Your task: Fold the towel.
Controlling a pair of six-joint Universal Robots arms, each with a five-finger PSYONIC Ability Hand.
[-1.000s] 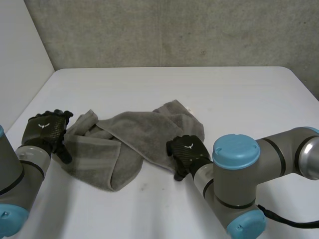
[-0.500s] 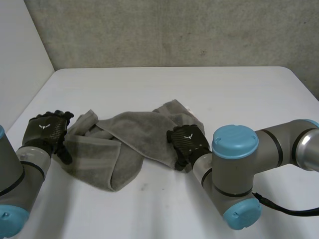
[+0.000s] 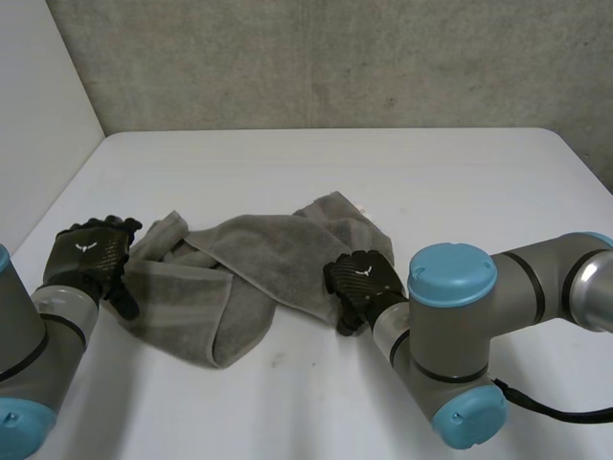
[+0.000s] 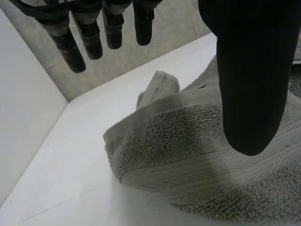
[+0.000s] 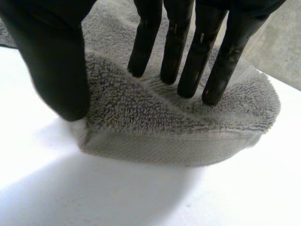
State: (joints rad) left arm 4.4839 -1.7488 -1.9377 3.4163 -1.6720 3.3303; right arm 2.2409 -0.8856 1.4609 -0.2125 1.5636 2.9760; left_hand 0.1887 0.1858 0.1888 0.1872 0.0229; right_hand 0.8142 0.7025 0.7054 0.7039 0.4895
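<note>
Nearest, the right hand [image 3: 362, 286] rests straight fingertips [image 5: 216, 84] on the towel's [image 3: 254, 254] near right edge, thumb beside the fold (nothing clasped). The left hand [image 3: 91, 254] hovers, fingers loose, at its left end. The grey towel lies crumpled mid-way across the white table [image 3: 450, 172].

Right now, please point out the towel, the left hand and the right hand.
towel [image 3: 259, 259], head view, middle of the cloth.
left hand [image 3: 91, 254], head view, back of the hand.
right hand [image 3: 362, 280], head view, back of the hand.
</note>
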